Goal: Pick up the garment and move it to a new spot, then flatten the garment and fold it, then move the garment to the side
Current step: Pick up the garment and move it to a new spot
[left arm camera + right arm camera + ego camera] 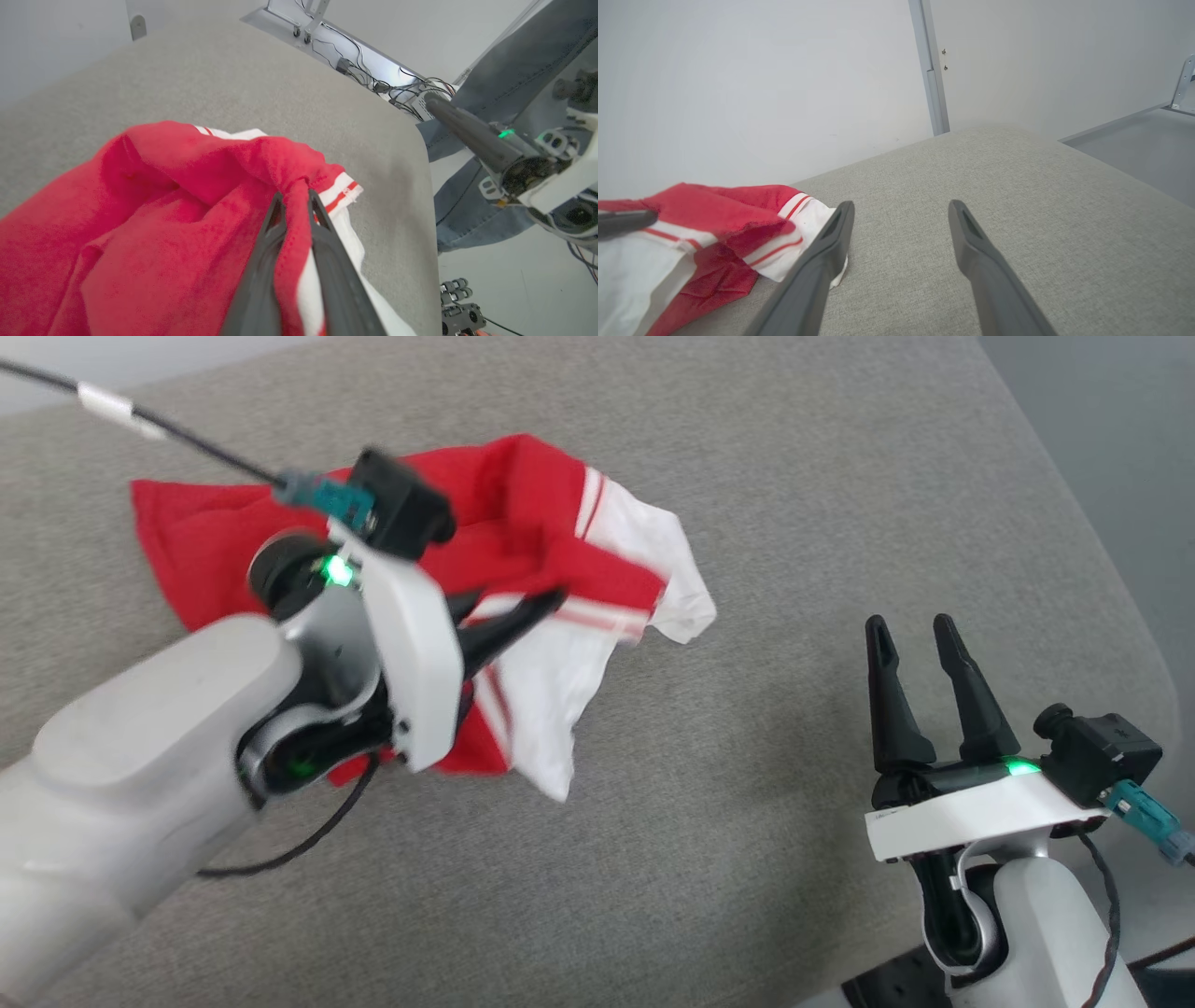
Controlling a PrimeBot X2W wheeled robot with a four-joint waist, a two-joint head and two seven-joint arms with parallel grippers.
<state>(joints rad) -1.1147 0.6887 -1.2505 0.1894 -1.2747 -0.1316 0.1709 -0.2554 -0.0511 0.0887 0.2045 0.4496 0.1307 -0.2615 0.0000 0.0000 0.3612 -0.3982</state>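
Pinched nearly closed, the left end effector [295, 194] holds a gathered fold of the garment [523, 523], its two dark fingers clamped on red cloth just beside a band of white-and-red striped trim. From that grip the bunched shirt runs away up and to the left in the head view, towards a red corner lying on the grey fabric-covered table [747, 859], while white sleeve cloth spills down and to the right. The left arm is therefore the one on the cloth. The right end effector [910, 625] stands wide open and empty, well apart on the garment's right, its fingers pointing away from the robot over bare table. The garment looks soft and crumpled: mostly red, doubled over on itself in thick folds, with white short sleeves, one turned out and wrinkled. How much of it is clear of the table I cannot tell. My judgement is that the step in hand is the carry to a new spot, and that a one-point grip will let the loose end trail.
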